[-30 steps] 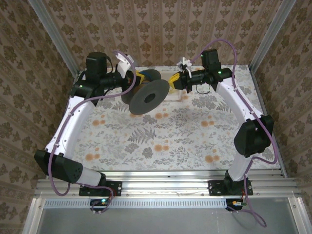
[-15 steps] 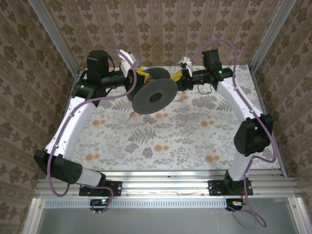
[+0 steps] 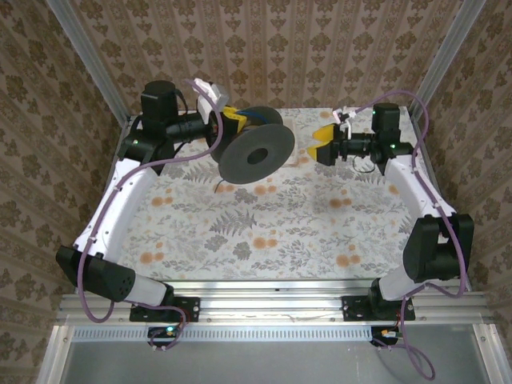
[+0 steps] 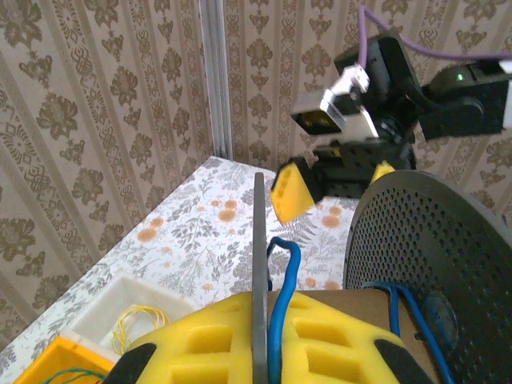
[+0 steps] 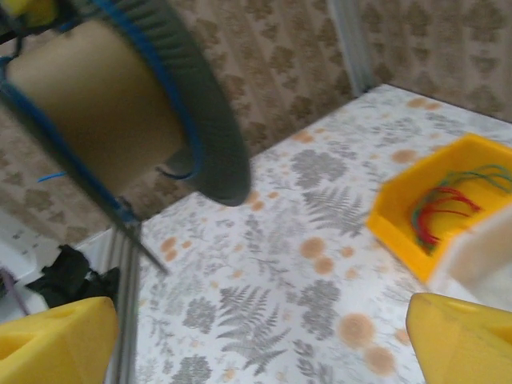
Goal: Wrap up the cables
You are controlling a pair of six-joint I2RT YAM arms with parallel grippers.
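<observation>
- cable, blue, sits partly wound on the spool core, just beside the left gripper.
- left gripper is clamped on the spool's flange, holding it off the table.
- right gripper stands wide and empty, well apart from the spool.
- to wind well, i'd pinch the free end, keep it taut and lay turns side by side.

Right wrist view: the black spool at 10 o'clock is blurred and cut by the top edge. The yellow bin at 3 o'clock runs off-frame — its wires are too smeared to count. Left wrist view: the blue cable leaves the frame at 6 o'clock.
</observation>
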